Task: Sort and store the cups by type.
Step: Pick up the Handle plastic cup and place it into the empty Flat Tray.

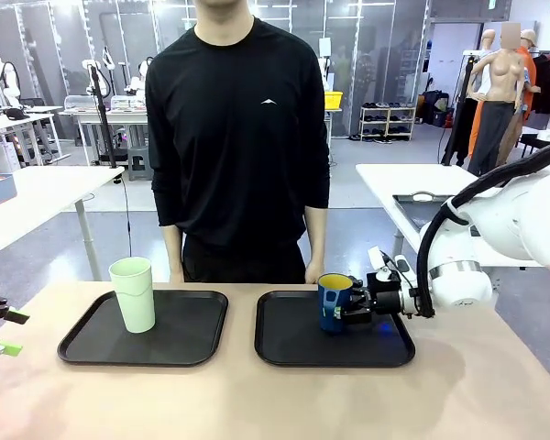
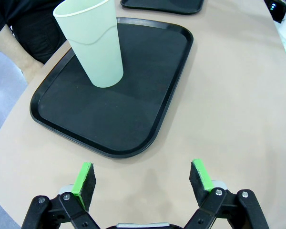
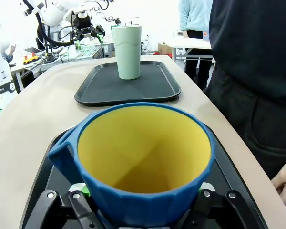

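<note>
I am gripping the mug [image 3: 143, 162] in my right hand [image 3: 143, 212], fingers closed tight against its blue wall, handle off to my left, yellow inside facing up at me. It is sitting on the right tray [image 1: 293, 353], or just above it; I cannot tell which. My left hand [image 2: 143, 179] is hanging wide open and holding nothing, over bare surface [image 2: 229, 119] just short of the left tray [image 2: 62, 119]. Beyond those fingers the tumbler [image 2: 93, 45] is standing upright toward the far part of that tray.

So I am judging the sorting nearly finished: each cup is on its own tray, and what is left is letting go of the mug and pulling back.

The surface is pale tan and otherwise bare. Across it a person [image 1: 238, 137] in black is standing with arms down, and behind are more tables and shelving.
</note>
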{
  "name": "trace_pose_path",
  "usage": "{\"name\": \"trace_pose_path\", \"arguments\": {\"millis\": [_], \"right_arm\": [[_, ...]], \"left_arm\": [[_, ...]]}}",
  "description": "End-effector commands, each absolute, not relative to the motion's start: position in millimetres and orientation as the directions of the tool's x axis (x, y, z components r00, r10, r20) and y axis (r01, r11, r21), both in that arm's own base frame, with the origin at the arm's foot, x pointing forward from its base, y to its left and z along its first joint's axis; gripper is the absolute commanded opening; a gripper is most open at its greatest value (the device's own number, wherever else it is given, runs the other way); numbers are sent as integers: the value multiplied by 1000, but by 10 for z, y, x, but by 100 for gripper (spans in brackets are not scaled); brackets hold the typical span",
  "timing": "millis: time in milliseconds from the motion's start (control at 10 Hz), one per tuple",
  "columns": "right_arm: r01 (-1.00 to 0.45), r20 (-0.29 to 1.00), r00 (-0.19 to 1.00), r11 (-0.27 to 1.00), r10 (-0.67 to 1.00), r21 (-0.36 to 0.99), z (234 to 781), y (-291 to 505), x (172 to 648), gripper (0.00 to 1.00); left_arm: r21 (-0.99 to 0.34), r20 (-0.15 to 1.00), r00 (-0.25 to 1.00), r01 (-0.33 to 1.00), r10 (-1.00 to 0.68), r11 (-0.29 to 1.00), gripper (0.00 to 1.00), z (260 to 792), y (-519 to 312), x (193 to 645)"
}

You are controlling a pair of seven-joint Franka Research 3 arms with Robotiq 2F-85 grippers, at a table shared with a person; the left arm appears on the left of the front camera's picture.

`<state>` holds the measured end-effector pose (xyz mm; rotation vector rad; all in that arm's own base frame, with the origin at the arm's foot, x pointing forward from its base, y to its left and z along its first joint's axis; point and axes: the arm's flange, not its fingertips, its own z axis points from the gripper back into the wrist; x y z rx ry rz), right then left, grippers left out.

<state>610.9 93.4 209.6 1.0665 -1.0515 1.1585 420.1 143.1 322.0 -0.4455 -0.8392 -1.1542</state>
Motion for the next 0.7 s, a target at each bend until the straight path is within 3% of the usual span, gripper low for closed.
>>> {"name": "trace_pose_path", "arguments": {"millis": [0, 100, 200, 300, 600], "right_arm": [[-987, 969, 142, 106, 202, 123, 2076, 968, 6182, 83], [-986, 968, 147, 106, 205, 127, 2073, 956, 6167, 92], [-986, 966, 149, 110, 213, 128, 2067, 941, 6160, 93], [-985, 964, 152, 115, 218, 129, 2085, 920, 6145, 100], [-983, 958, 161, 129, 235, 133, 2149, 812, 6093, 100]], "left_arm": [[116, 784, 136, 927, -606, 357, 100, 3236, 1439, 4211], [116, 784, 136, 927, -606, 357, 100, 3236, 1439, 4211], [116, 784, 136, 927, -606, 357, 100, 3236, 1439, 4211], [116, 784, 136, 927, -606, 357, 100, 3236, 1439, 4211], [116, 784, 136, 927, -606, 357, 100, 3236, 1439, 4211]]}}
